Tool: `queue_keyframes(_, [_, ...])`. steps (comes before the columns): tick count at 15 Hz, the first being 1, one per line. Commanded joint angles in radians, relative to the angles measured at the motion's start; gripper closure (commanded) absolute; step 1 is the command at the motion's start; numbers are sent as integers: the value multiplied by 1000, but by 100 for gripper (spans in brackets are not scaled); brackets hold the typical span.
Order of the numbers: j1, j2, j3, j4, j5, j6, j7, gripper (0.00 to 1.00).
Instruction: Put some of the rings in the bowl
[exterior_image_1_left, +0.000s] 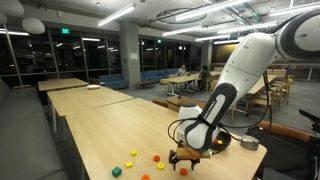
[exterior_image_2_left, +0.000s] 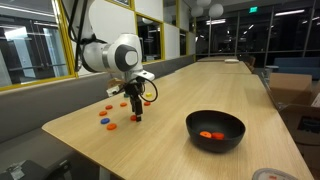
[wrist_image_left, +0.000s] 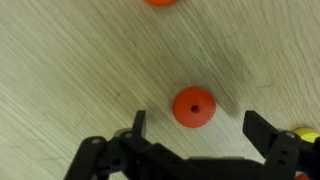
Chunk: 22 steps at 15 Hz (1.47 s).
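- Hovering my gripper (exterior_image_1_left: 186, 153) low over the table (exterior_image_1_left: 100, 130), among scattered rings (exterior_image_1_left: 158, 158).
- In an exterior view, the bowl (exterior_image_2_left: 200, 141) sits well apart from it, holding orange pieces.
- Wrist view: jaws spread, orange ring (wrist_image_left: 193, 106) centred between them, just ahead.

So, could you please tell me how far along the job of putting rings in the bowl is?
Done: the bowl holds a couple of orange rings. In hand: the open claw is down at the table, its jaws either side of another orange ring, not yet closed on it. Left: grip and carry that one; several loose pieces lie nearby.
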Motion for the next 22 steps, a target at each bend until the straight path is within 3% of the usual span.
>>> queue_keyframes(1, [3,-50,10,-21,14,-15,-1,0])
queue_keyframes(9, [-19,-42,47,7,50,-149,-18,0])
queue_keyframes(22, [-3,-21,6,24,11,-103,15,0])
